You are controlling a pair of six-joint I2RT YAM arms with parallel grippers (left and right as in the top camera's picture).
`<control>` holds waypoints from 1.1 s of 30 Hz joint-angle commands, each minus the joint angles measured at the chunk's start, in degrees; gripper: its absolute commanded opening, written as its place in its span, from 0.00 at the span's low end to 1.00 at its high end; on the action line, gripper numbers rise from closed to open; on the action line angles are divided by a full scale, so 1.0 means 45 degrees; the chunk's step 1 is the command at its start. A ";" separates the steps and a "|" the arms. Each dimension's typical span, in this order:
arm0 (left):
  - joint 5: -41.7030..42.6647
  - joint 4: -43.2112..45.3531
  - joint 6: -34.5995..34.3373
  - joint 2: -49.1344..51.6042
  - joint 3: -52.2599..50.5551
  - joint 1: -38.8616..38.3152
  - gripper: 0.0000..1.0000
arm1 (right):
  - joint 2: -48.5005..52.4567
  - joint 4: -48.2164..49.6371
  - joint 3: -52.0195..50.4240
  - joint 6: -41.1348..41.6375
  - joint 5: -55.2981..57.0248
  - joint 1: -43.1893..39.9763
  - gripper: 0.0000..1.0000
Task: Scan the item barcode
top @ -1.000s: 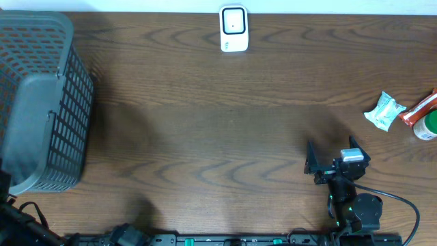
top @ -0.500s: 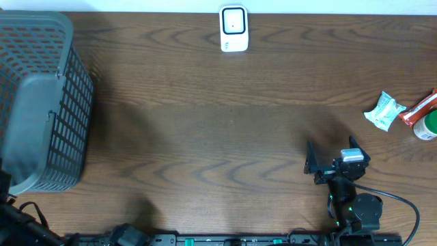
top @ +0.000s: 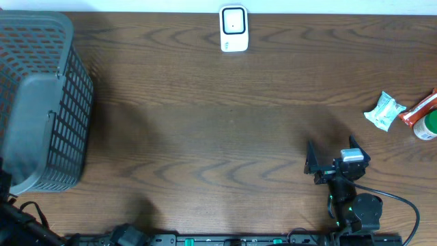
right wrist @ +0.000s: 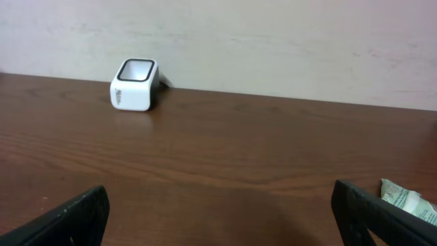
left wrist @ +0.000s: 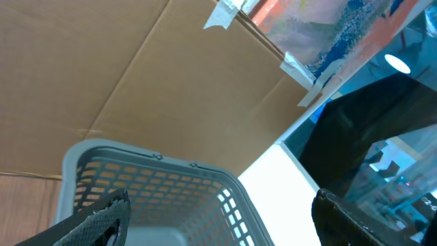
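Two grippers, both gaping, empty: right gripper (top: 331,147) nearer than, right of the scanner (top: 233,29); left gripper (left wrist: 218,229) facing one grey basket (top: 41,102), far left. Three items far right: pale packet (top: 385,111), red packet (top: 420,109), green-white tub (top: 427,127). Brown wood table (top: 205,137); pale wall (right wrist: 273,41) behind.

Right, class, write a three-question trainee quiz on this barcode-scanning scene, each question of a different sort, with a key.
1. True or false: the right gripper is shut on an item.
2. Fill in: the grey mesh basket stands on the robot's ___ side.
3. The white barcode scanner stands: A at the far edge of the table; B inside the basket; C under the right gripper.
Key: 1 false, it is open and empty; 2 left; 3 A.
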 commanded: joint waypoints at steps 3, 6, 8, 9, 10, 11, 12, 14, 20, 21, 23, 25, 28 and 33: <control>0.0199 0.0015 -0.3123 0.0063 -0.0364 0.0058 0.86 | -0.0073 -0.0058 -0.0015 -0.0097 0.0112 0.0015 0.99; 0.2161 -0.0831 -0.3551 0.0058 -0.0631 0.0651 0.85 | -0.0073 -0.0058 -0.0015 -0.0097 0.0112 0.0015 0.99; 0.3453 -0.2113 -0.3560 0.0058 -0.0772 0.1112 0.85 | -0.0073 -0.0058 -0.0015 -0.0097 0.0112 0.0015 0.99; 0.4367 -0.2895 -0.3565 0.0049 -0.0845 0.1370 0.85 | -0.0073 -0.0058 -0.0015 -0.0097 0.0112 0.0015 0.99; 0.5241 -0.3439 -0.3599 0.0039 -0.0913 0.1603 0.85 | -0.0073 -0.0058 -0.0015 -0.0097 0.0112 0.0015 0.99; 0.6305 -0.3978 -0.3818 0.0024 -0.1001 0.1899 0.85 | -0.0073 -0.0058 -0.0015 -0.0097 0.0112 0.0015 0.99; 0.7072 -0.4308 -0.4002 0.0005 -0.1059 0.2132 0.85 | -0.0073 -0.0058 -0.0015 -0.0097 0.0112 0.0015 0.99; 0.8830 -0.4901 -0.4031 -0.0049 -0.1200 0.2652 0.85 | -0.0073 -0.0058 -0.0015 -0.0097 0.0112 0.0015 0.99; 1.2337 -0.6601 -0.4022 -0.0267 -0.1642 0.3871 0.85 | -0.0073 -0.0058 -0.0015 -0.0097 0.0112 0.0015 0.99; 1.2648 -0.6766 -0.4022 -0.0355 -0.1778 0.4002 0.85 | -0.0073 -0.0058 -0.0015 -0.0097 0.0112 0.0015 0.99; 1.3294 -0.7091 -0.4022 -0.0622 -0.2176 0.4269 0.85 | -0.0073 -0.0058 -0.0015 -0.0097 0.0112 0.0015 0.99; 1.3886 -0.7271 -0.4017 -0.0971 -0.2715 0.4517 0.85 | -0.0073 -0.0058 -0.0015 -0.0097 0.0112 0.0015 0.99; 1.4532 -0.7257 -0.4022 -0.1666 -0.3759 0.4789 0.86 | -0.0073 -0.0058 -0.0015 -0.0097 0.0112 0.0015 0.99; 1.5659 -0.6844 -0.4007 -0.3536 -0.6266 0.5469 0.85 | -0.0073 -0.0058 -0.0015 -0.0097 0.0112 0.0015 0.99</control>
